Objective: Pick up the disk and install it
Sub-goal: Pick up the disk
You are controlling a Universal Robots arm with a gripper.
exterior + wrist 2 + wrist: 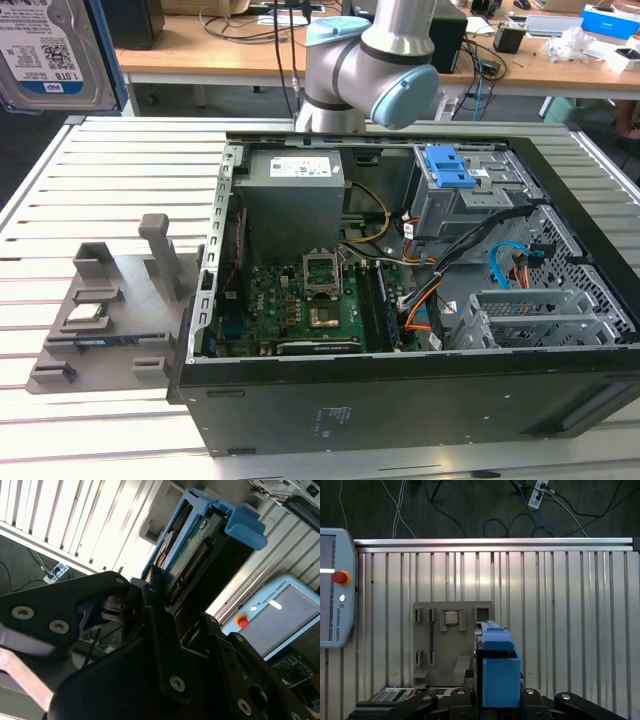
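Tight hold on the disk (197, 550) by the gripper (172, 597): in the second wrist view, black fingers (160, 630) shut against its two broad faces, with the connector edge showing and the bright blue bracket (242, 522) at the far end. Held edge-on in the first wrist view, well clear of the ribbed worktop (570, 620), bracket end outermost. Seen past it on that worktop, a grey holder (437, 650) with a small square chip (451, 617) seated in one of its slots. At the worktop's side, a pendant (332, 595) with a red button. In the exterior view, disk up in the top corner on the exterior view's left, close to the camera, white-and-blue label (45, 50) facing out, apart from everything on the worktop. Lower down and toward the exterior view's right, an open computer case (400, 400) lying on its side, motherboard (300, 300) exposed, grey cage (455, 205) with a blue latch (447, 168) toward the back, coloured cables near it. Grey holder just beside the case on the exterior view's left. Arm (370, 55) behind the case.
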